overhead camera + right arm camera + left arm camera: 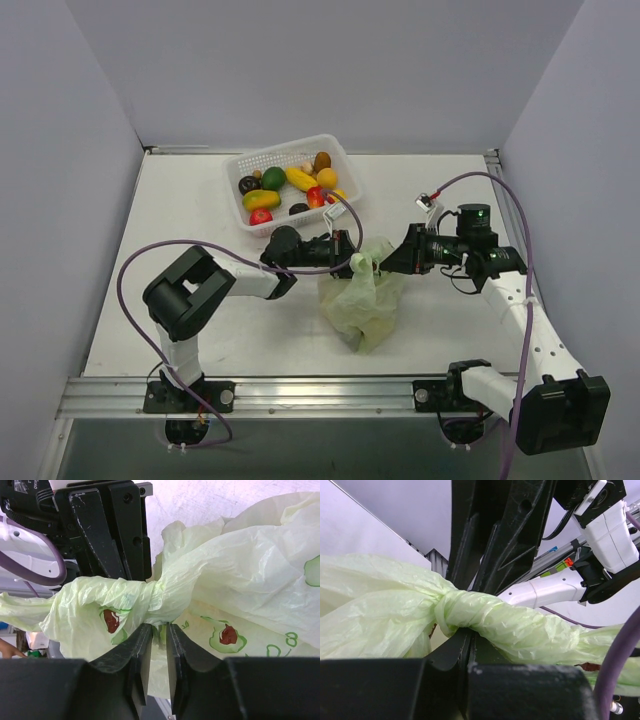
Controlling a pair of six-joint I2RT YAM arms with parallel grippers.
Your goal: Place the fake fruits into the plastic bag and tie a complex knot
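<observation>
So, your left gripper (352,258), with the right gripper (388,264) slightly open beside it, pinches the twisted neck of the crinkly pale-green plastic bag (365,305), just beside the white perforated basket (285,147) holding glossy toy fruits (290,182).

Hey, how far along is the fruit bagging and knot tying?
Done: one knot cinches the neck of the bag. In hand: left gripper, with the right gripper slightly open, pinches the plastic beside it, apparently tightening. Left: many fruits lie in the basket; whether any are bagged, I cannot tell.
</observation>
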